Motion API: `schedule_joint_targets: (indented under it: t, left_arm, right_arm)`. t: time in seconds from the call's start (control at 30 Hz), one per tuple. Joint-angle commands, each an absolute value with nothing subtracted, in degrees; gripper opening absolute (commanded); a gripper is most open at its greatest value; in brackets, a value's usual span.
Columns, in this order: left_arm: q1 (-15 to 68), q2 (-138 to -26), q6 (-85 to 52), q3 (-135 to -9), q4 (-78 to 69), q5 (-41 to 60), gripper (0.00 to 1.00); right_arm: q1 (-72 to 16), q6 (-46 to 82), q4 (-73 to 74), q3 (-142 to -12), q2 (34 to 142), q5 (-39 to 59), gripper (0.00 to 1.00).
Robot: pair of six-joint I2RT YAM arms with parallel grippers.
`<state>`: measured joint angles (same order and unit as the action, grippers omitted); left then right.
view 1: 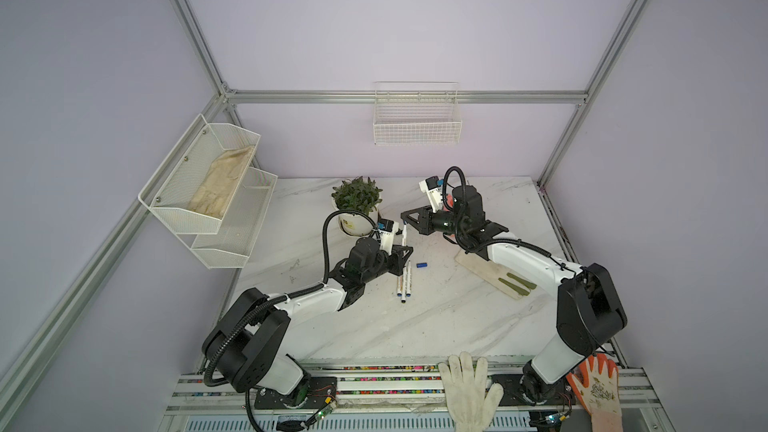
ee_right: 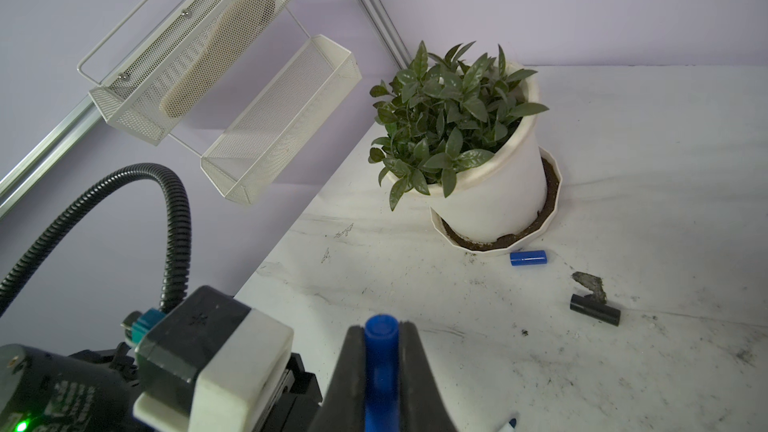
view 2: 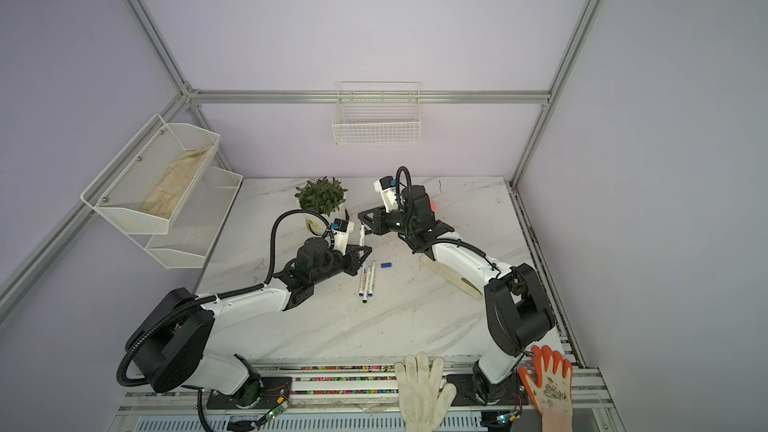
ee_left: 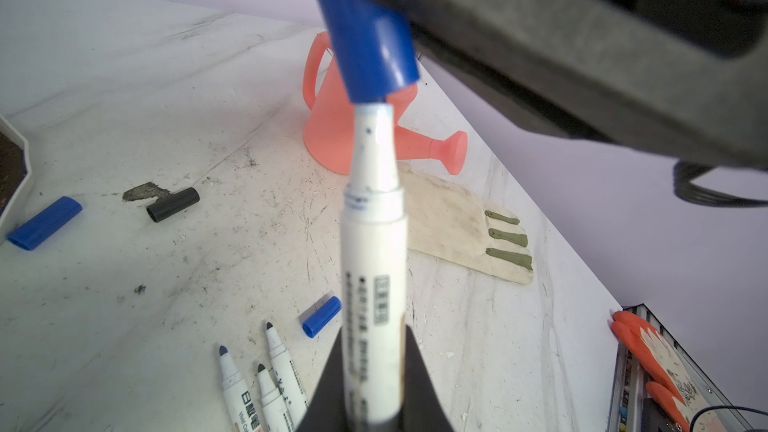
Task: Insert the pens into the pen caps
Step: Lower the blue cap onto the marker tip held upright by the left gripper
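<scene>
Marble tabletop [view 1: 457, 326] lay below both arms; left jaws clamped on a pen [ee_left: 374, 243], nib meeting the mouth of the blue cap [ee_left: 370, 35] clamped in right jaws, cap axis tilted off the pen's.

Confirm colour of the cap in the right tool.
Blue; the cap shows best in right wrist view.

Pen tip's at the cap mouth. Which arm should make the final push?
Right, probably. The right gripper clamps the blue cap along its length, mouth at the tip of the pen. The left gripper holds it low on the barrel, so its tip could wobble.
</scene>
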<state>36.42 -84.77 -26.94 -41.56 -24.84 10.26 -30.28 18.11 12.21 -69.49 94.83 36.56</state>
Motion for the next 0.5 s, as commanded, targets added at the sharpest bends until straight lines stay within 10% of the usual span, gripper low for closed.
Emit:
schedule_joint_targets:
  t: [0.0,0.47]
  left_arm:
    - [36.56,-85.12,-27.13,-46.07,-28.70,10.12,0.00]
    - [35.12,-87.36,-29.60,-50.09,-36.67,10.75,0.00]
  right_arm:
    - [-30.60,17.36,12.00,-69.51,94.58,38.55,0.00]
    - [-30.74,15.64,8.64,-68.28,92.46,40.46,0.00]
